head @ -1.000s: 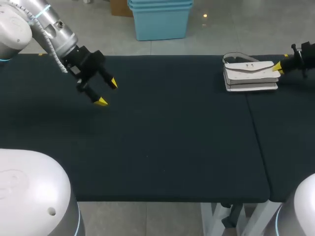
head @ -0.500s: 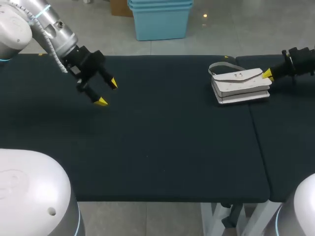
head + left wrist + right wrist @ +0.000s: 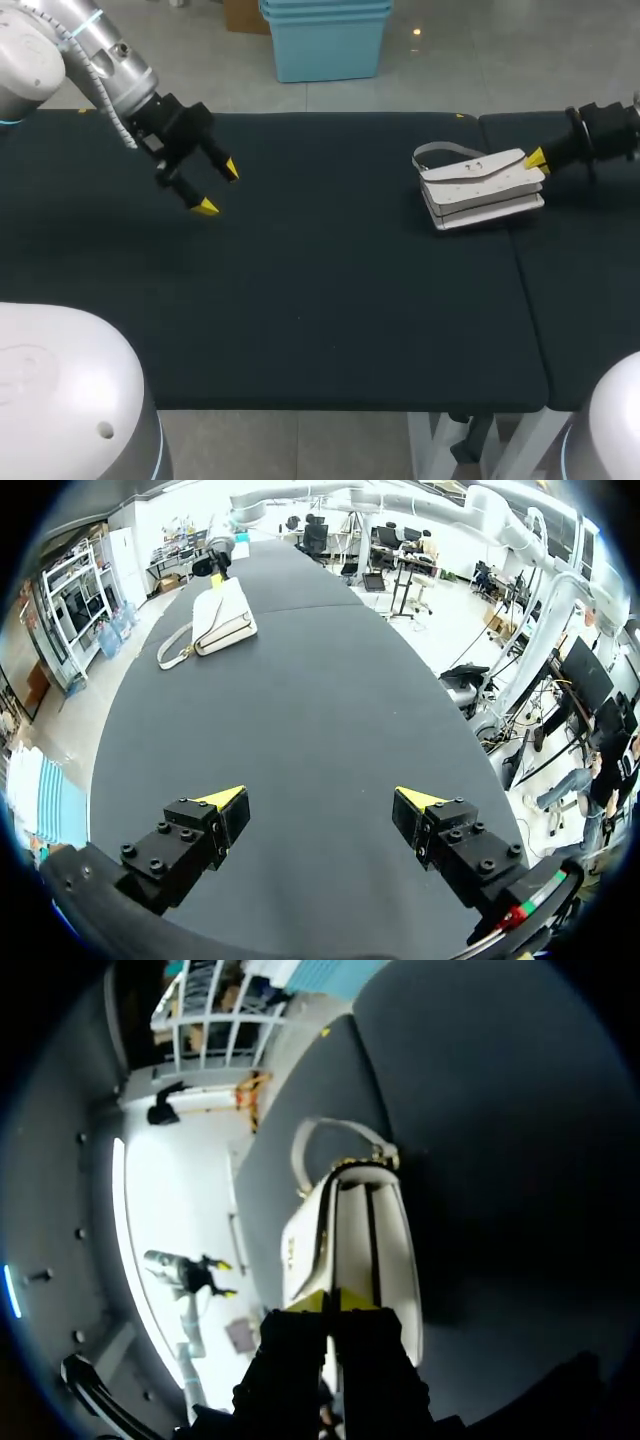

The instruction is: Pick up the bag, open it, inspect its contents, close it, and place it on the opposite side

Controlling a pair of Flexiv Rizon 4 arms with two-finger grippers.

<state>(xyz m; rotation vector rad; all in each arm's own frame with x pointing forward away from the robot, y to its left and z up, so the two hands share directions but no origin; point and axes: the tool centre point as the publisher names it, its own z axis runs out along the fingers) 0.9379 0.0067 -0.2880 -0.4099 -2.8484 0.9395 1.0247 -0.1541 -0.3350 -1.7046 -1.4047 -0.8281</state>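
One white bag point(image 3: 482, 186), smooth and boxy, with one looped strap point(image 3: 435, 152), lies flat at the far right of the dark matte table point(image 3: 330, 280). Our right gripper point(image 3: 537, 157) pinches the bag's end with its two fingers. Our left gripper point(image 3: 218, 187) hangs at the far left, spread wide and holding nothing.

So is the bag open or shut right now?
Shut. The bag lies flat with its flap down over the front, and no opening or contents show in any view.

left end effector point(image 3: 218, 188): fingers apart, angled down | right end effector point(image 3: 537, 158): pinched on bag point(image 3: 480, 185) edge
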